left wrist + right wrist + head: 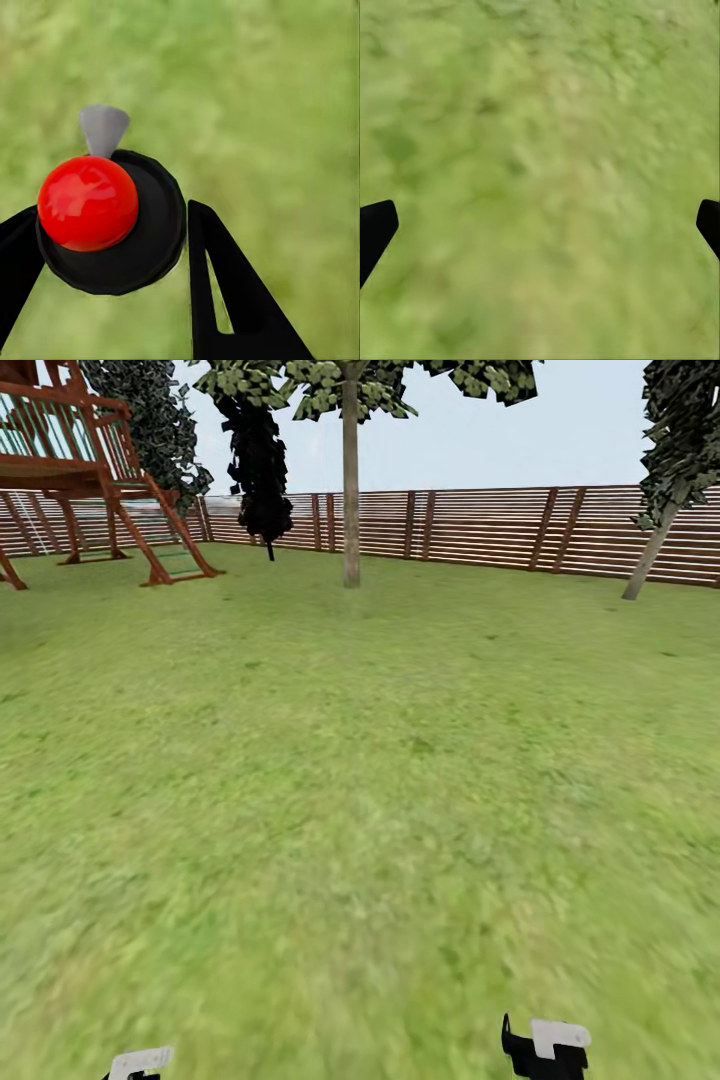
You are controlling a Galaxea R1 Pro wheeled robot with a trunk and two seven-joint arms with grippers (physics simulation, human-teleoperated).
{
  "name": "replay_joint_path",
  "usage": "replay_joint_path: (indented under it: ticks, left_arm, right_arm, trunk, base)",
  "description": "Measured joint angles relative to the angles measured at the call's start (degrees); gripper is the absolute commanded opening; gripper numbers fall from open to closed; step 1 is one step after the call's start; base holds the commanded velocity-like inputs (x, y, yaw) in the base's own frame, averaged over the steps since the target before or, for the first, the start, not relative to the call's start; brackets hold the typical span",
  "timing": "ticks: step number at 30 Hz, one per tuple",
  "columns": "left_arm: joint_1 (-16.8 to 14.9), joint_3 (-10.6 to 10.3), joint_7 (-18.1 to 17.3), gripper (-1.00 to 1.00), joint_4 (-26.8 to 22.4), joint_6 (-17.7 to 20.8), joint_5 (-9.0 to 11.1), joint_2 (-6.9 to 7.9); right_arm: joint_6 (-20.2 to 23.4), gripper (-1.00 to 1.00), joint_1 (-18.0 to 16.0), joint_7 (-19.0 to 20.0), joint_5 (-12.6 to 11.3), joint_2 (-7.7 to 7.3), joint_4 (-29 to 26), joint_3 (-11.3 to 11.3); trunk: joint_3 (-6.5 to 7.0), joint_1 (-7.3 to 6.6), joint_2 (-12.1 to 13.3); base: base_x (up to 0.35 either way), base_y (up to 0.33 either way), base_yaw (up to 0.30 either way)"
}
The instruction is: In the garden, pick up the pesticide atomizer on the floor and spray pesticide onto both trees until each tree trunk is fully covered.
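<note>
In the left wrist view my left gripper [112, 214] is shut on the pesticide atomizer [112, 225], a round black body with a glossy red ball top and a grey nozzle. It hangs over blurry green grass [270, 105]. My right gripper [547, 214] is open, its black fingertips [375, 229] wide apart above bare lawn. Both wrists show low in the head view, left [140, 1064] and right [546, 1048]. A tall tree with a straight pale trunk [350, 490] stands far ahead by the fence. A second pale, leaning trunk [650, 552] is at the far right.
A reddish-brown slat fence [480, 525] closes the far side of the lawn [360, 780]. A wooden play tower with a ladder [90, 470] stands at the far left. A near-black narrow conifer [258, 460] grows left of the straight tree.
</note>
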Motion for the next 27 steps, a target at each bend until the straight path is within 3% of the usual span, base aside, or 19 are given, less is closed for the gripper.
replay_joint_path:
  ticks: [27]
  left_arm:
    - [0.00, 0.00, 0.00, -1.00, 0.00, 0.00, 0.00, 0.00]
  right_arm:
    - [0.00, 1.00, 0.00, 0.00, -0.02, 0.00, 0.00, 0.00]
  trunk:
    - [0.00, 0.00, 0.00]
  base:
    - [0.338, 0.000, 0.000]
